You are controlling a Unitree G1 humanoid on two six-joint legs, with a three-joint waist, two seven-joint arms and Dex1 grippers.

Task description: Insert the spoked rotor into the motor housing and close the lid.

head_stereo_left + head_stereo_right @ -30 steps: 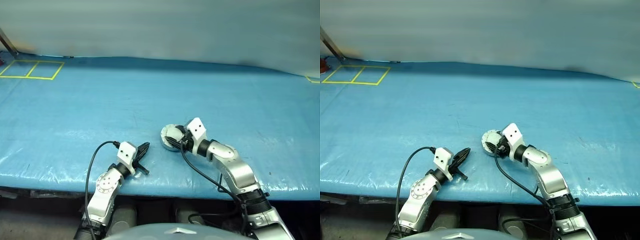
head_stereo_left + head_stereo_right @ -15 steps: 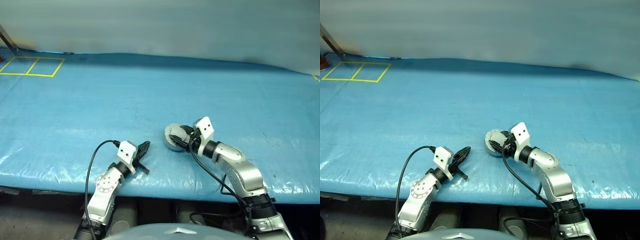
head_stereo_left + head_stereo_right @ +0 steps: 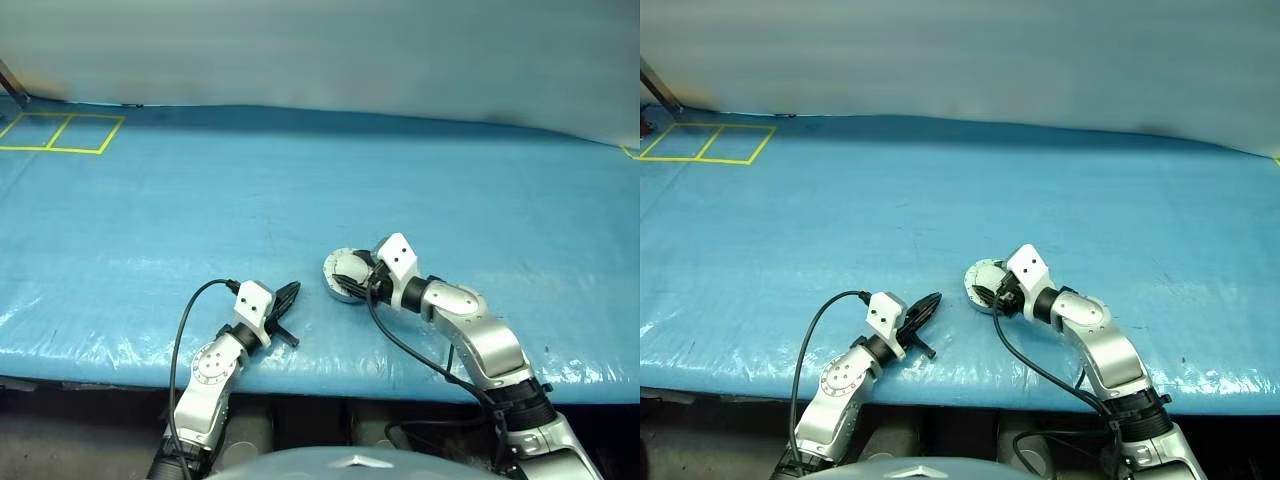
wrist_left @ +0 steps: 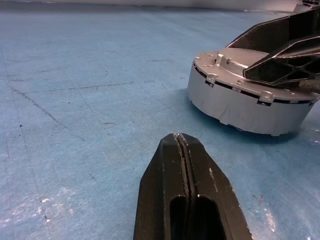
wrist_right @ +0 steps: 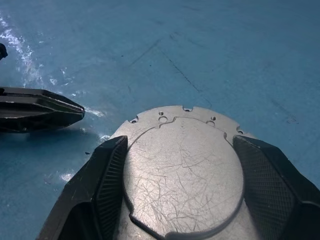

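Silver-grey, scratched and seemingly slick, the rigid round metal motor housing [image 4: 248, 102] with lid [image 5: 183, 175] down sits on the blue surface [image 3: 200, 210], right claw [image 5: 182, 195] straddling the raised middle of its top, left claw [image 4: 183, 150] pressed together just beside.

The inside of the motor housing [image 4: 247, 102] is covered by the lid [image 5: 182, 175], so the spoked rotor cannot be seen. In the right wrist view, the near part of the lid is cut off by the picture's edge. From the head views, the housing's details are too small to be told.
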